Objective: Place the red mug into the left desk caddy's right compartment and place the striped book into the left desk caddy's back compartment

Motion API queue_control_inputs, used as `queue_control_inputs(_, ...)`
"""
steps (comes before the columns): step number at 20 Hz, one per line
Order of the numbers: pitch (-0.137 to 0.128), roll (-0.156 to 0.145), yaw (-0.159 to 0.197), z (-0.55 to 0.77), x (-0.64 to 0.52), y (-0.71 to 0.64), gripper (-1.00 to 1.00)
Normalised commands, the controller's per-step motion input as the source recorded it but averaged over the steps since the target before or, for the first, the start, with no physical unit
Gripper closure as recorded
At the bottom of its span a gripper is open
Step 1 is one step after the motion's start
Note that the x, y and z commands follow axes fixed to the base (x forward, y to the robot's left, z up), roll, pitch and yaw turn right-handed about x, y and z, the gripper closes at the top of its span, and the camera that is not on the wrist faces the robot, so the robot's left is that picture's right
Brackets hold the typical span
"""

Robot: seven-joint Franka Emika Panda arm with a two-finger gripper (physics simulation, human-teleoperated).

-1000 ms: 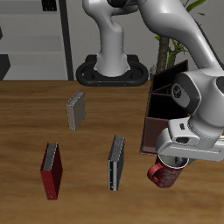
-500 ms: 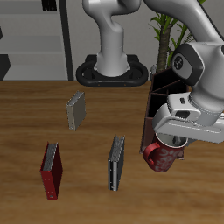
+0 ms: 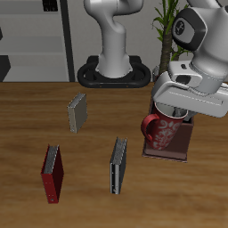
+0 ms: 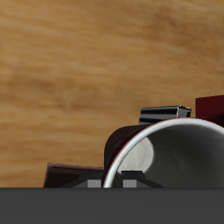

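Pinched by its rim in the gripper (image 3: pixel 171 110), the speckled dark red mug (image 3: pixel 162 134) hangs near the tall reddish-brown left desk caddy (image 3: pixel 181 134); rigid, probably slippery, so the rim hold seems the right one.

No readable text, labels, brands, numbers or signs anywhere

One red mug (image 3: pixel 163 133), one left desk caddy (image 3: pixel 175 145), three books on the table: one striped book (image 3: pixel 118 165), one red book (image 3: pixel 52 173), one smaller grey-beige book (image 3: pixel 78 112), one potted plant (image 3: pixel 166 27) at the back
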Motion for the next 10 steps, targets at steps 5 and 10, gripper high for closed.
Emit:
queue_control_inputs(5,-0.052,0.025,0.025,0.34,-0.71,0.13,1.00)
queue_control_inputs(10,-0.122,0.066,0.039,0.35,-0.86,0.29,1.00)
